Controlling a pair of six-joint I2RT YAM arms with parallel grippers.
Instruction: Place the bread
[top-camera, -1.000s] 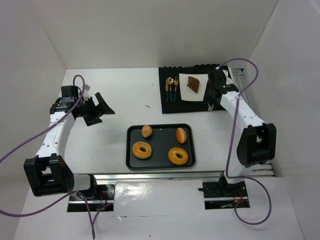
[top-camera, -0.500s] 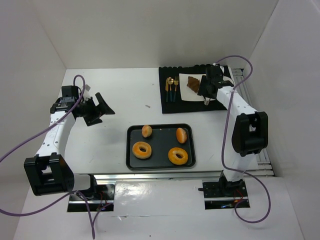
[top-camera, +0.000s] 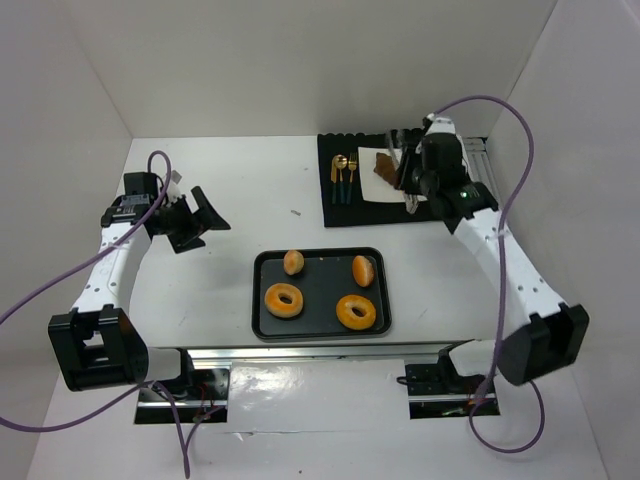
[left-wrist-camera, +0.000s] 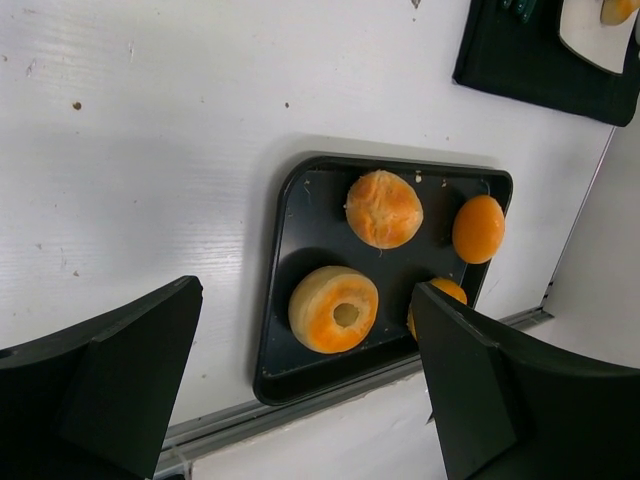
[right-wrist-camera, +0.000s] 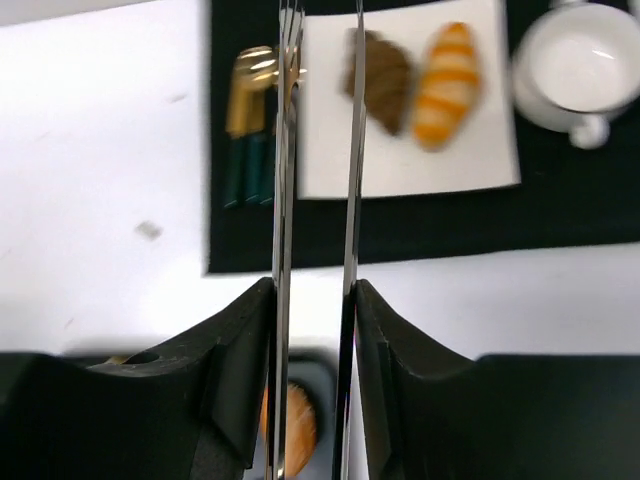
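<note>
Right wrist view: tongs (right-wrist-camera: 284, 200) gripped by right end effector (right-wrist-camera: 312, 300), blades empty. Bread (right-wrist-camera: 447, 85) laid on plate (right-wrist-camera: 480, 160), upper right. Left end effector (left-wrist-camera: 310, 350) held open. Risk: bread knocked off plate if tongs are swung low.

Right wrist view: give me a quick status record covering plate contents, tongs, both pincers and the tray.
plate: white, on black mat
on plate: brown pastry beside striped croissant
tongs: held in right pincer, blades apart, nothing between them
left pincer: open, empty, off to the tray's left
tray: two ring breads, two buns
</note>
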